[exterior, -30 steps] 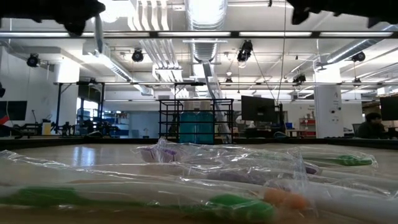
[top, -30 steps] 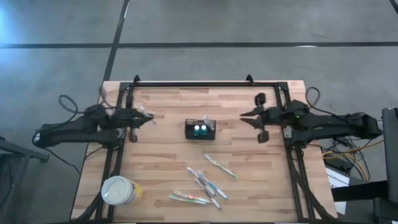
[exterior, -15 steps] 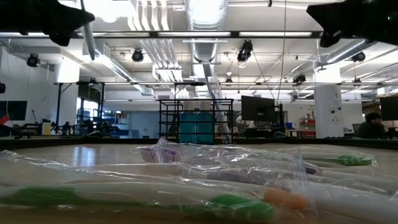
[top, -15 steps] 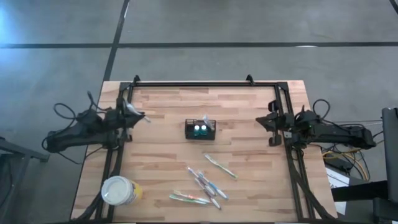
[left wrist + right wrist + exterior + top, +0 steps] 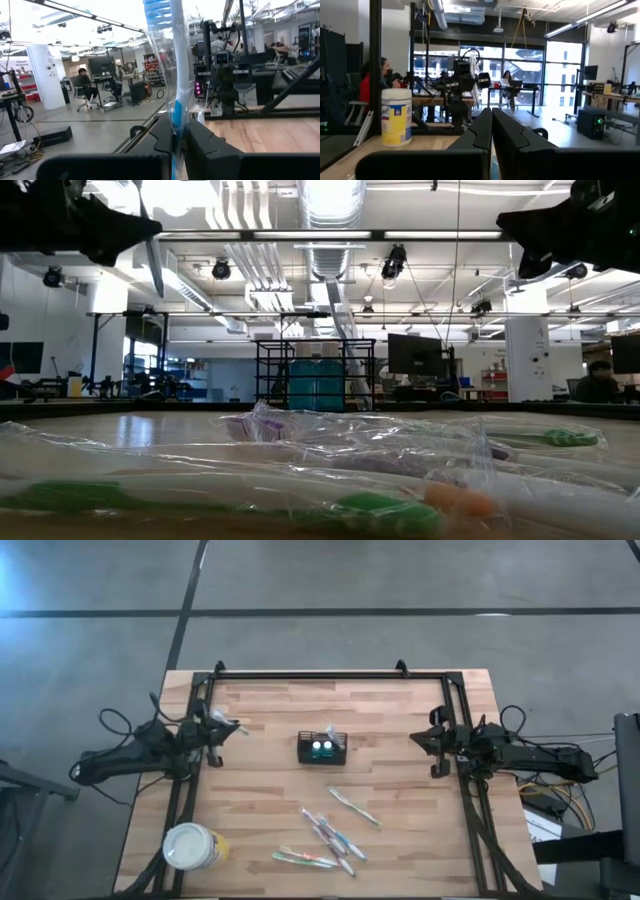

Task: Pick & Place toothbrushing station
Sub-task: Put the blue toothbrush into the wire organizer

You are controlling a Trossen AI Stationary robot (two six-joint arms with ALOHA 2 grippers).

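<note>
Your left claw [image 5: 222,727] sits at the left edge of the desk [image 5: 270,795], clamped on a wrapped toothbrush [image 5: 172,65]. In the left wrist view the brush stands upright between the two fingers [image 5: 162,137], blue bristles up, its clear wrapper trailing down the handle. Gripped low on the handle like that, the long part is free, which I judge suits dropping it head-up into a compartment.

Your right claw [image 5: 433,743] is at the right edge of the desk, fingers [image 5: 480,131] pressed together with nothing between them. It is parked well clear of the centre, probably to leave the lane free for the left arm.

The caddy [image 5: 322,748], a small black wire-mesh box, stands upright near the middle of the desk, between the two arms and apart from both. Two white-topped teal items [image 5: 320,749] show inside it from above; which compartment each occupies you cannot tell here. In the low view it reads as a dark open frame [image 5: 315,375] with the teal things behind the wires.

More wrapped toothbrushes [image 5: 330,835] lie loose on the near half of the desk, scattered and overlapping, well apart from the caddy. A yellow cup with a white lid [image 5: 193,846] stands at the near left corner. A tub of wipes [image 5: 396,117] shows in the right wrist view.

Judgement: one brush in hand, not yet over the caddy; the loose pile is still to be moved. Mind the slack wrapper, which could snag on the mesh.
</note>
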